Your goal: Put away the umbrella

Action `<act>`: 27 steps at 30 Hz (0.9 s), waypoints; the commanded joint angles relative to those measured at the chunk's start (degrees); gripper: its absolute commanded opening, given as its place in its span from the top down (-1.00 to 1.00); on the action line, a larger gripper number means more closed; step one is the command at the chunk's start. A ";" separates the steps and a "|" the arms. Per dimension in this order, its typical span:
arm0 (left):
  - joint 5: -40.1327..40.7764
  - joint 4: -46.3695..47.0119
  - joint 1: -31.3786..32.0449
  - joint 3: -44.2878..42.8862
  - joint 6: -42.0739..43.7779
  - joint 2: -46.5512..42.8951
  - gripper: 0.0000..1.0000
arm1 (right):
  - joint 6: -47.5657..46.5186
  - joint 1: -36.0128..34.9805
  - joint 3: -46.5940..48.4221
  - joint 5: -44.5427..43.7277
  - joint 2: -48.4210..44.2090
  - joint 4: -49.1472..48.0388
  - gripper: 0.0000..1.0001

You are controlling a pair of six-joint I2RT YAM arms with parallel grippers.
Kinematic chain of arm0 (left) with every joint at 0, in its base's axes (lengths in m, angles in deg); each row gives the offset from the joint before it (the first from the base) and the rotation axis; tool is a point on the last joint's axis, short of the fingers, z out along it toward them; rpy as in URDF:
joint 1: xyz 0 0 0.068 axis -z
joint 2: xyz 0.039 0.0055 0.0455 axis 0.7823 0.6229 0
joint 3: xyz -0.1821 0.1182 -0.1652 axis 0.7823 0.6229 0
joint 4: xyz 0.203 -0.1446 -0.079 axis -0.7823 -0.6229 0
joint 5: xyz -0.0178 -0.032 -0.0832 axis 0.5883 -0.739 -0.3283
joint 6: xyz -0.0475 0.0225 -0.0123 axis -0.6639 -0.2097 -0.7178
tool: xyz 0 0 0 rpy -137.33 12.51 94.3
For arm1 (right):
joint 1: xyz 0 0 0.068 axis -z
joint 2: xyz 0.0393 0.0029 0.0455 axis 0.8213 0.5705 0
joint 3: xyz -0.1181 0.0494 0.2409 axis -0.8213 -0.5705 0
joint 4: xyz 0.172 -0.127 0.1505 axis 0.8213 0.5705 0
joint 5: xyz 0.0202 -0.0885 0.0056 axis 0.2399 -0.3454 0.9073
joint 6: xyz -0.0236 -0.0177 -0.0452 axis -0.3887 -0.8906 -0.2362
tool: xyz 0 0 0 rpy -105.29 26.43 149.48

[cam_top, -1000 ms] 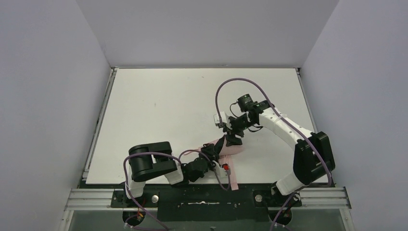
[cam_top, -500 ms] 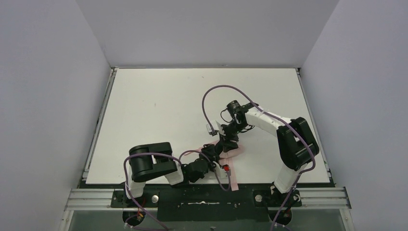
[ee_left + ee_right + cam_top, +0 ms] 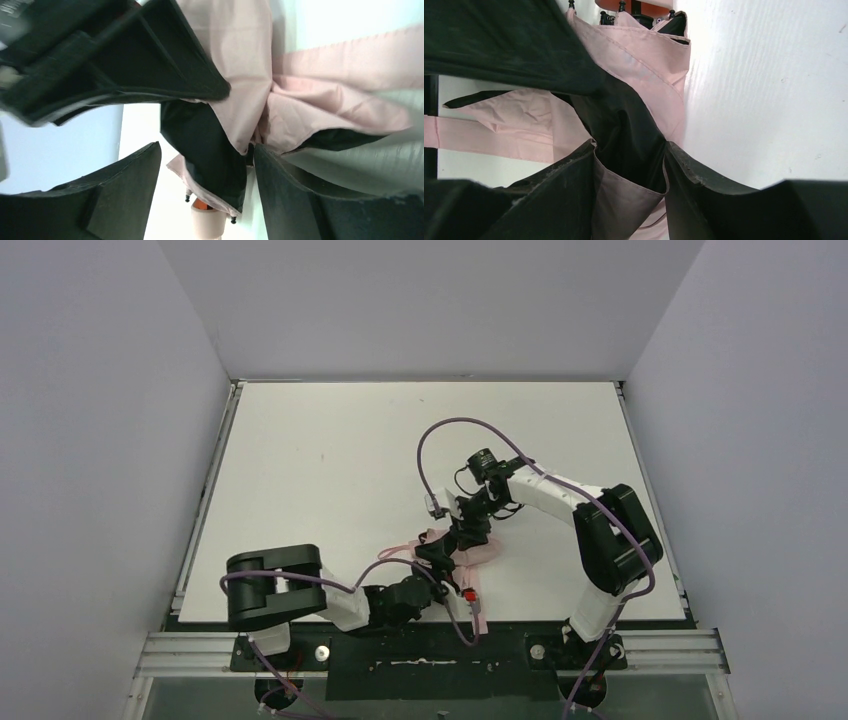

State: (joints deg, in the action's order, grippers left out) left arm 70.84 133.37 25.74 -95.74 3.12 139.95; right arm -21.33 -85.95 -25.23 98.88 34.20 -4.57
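left gripper (image 3: 205,155) has its two dark fingers spread wide around a bunched fold of the umbrella (image 3: 235,80), with black lining and pale pink cloth filling the gap between them. the right gripper (image 3: 629,150) is clenched on the same canopy from the other side, cloth pressed against both of its fingers. from where i stand the umbrella lies collapsed and crumpled near the front edge of the surface (image 3: 330,460), a little right of centre, between the two arms, with its pink strap (image 3: 477,612) trailing toward the near edge. the surface is a plain white matt board with a few faint specks, boxed in by pale grey walls (image 3: 110,440) on the left, right and far sides. a metal rail (image 3: 180,652) runs along the front where the arm bases are bolted, and purple cables (image 3: 465,420) loop over each arm. much is hard to read. from above the two grippers overlap the canopy so that only slivers of pink show around them, and the shaft cannot be made out. in the left wrist view the pink handle (image 3: 205,226) is cut off by the bottom edge, with a bit of orange-red just above it, and small black rib tips (image 3: 187,198) peek from the hem. the right wrist view is crowded by a big dark shape (image 3: 499,45) across its top left, too close and blurred to name.
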 commanded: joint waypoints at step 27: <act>-36.92 -58.23 -48.37 -11.39 -69.78 -49.20 -0.47 | 2.55 -7.88 -19.51 -26.10 -11.04 -30.25 0.68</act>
State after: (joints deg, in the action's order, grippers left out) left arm 55.00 78.92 -15.03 -102.21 -61.43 84.37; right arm -19.02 -91.75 -40.35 82.11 23.53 -30.89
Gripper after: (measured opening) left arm 0.734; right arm 0.400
